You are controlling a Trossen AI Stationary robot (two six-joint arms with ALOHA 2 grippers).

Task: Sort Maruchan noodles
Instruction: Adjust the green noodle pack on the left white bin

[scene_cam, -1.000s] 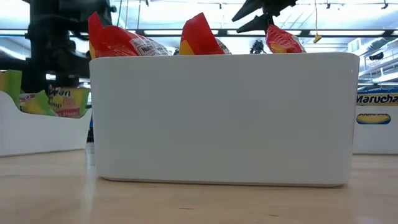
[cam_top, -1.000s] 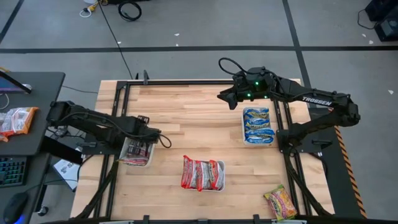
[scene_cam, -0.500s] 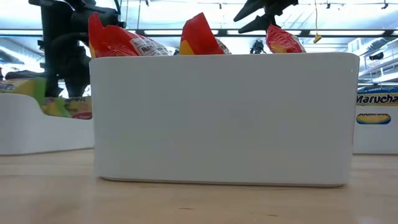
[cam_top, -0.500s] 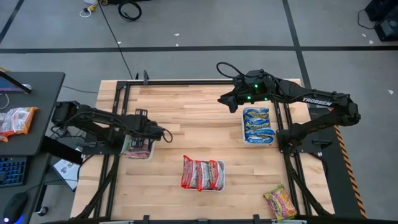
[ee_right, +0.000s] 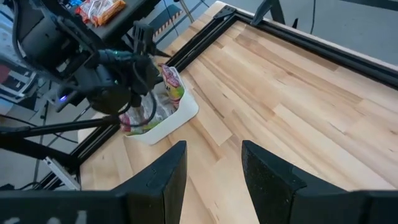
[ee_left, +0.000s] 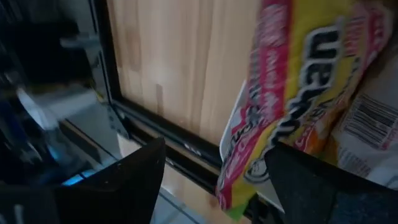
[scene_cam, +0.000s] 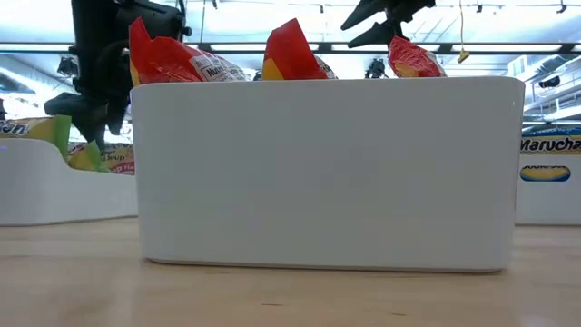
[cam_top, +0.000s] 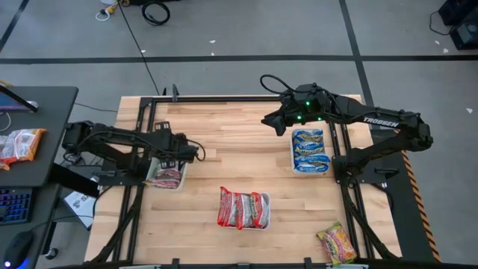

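Note:
My left gripper [cam_top: 196, 152] [ee_left: 217, 149] is open, hovering at the far right corner of the left white tray [cam_top: 153, 183] [scene_cam: 54, 191]. A yellow, red and green Maruchan packet [ee_left: 292, 93] [scene_cam: 54, 132] stands in that tray, leaning on its rim. My right gripper [cam_top: 267, 119] [ee_right: 214, 146] is open and holds nothing, high over the far part of the table beside the tray of blue-and-yellow packets [cam_top: 308, 149]. Red-and-silver packets [cam_top: 239, 208] stand in the middle tray [scene_cam: 327, 173]. One yellow packet [cam_top: 336, 243] lies loose by the near right corner. My left gripper stands with its open fingers on either side of one end of the yellow packet [ee_left: 249, 180] in the left tray. I cannot tell whether either finger touches it.
Black frame rails [cam_top: 138, 149] run along the table's left and right sides. A side desk on the left carries another packet [cam_top: 21, 143] and a keyboard. Bare wood [cam_top: 231, 142] lies between the three trays.
My left gripper has moved a little toward the table's far edge above the left tray. The yellow and green packet in that tray has shifted and now sits lower against the rim. My right arm has kept still.

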